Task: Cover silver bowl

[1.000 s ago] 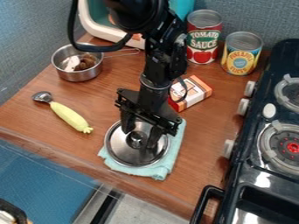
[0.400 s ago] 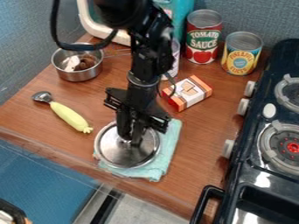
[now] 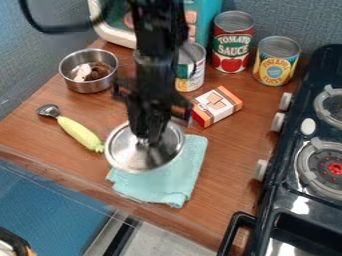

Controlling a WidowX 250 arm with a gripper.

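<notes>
Silver bowl [image 3: 89, 87] holds unclear contents; the gripper [image 3: 147, 139] partly hides the lid [image 3: 133, 159]

Work area: a wood-grain table [image 3: 234, 150] is meeting textured blue-grey walls.
One wall [image 3: 310, 20] is running behind the table; a second wall [image 3: 23, 75] is rising at the left of the view. A black stove [image 3: 286, 160] is standing along the right side, its pale knobs [image 3: 261, 170] facing the table. Below the table's front edge, a blue textured surface [image 3: 47, 200] and a grey surface [image 3: 157, 240] are extending. Light is reflecting off the stove's glossy front section.
</notes>
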